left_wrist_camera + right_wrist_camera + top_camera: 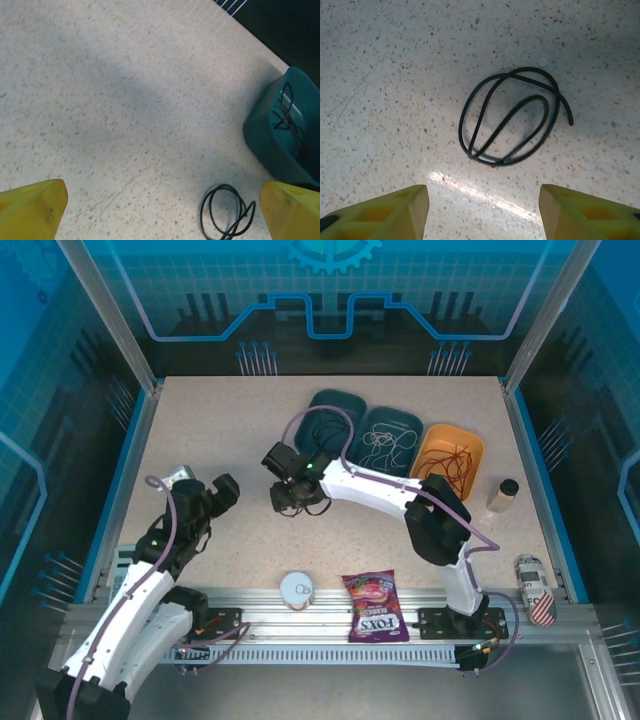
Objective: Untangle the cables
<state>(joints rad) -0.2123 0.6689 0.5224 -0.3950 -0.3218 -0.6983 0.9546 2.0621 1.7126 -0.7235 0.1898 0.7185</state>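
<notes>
Yellow-tipped left end effector [163, 192] sits short of the black coil [512, 117], spread wide and empty. Right end effector [482, 192] hangs over that coil on the counter [380, 60], jaws apart, gripping nothing. Beyond the coil, a dark teal tray [335, 400] holds a black cable [325, 430], a second teal tray [392, 416] a white cable [388, 448], an orange tray [450, 430] a red cable [455, 462]. Likely step: collecting this 1 loose coil. Next: descend, pinch a strand

Place: robot lab work cell
Signs: aluminium mounting rail [310, 628], speckled counter [230, 440], blue circuit-print walls [400, 300] enclosing it
</notes>
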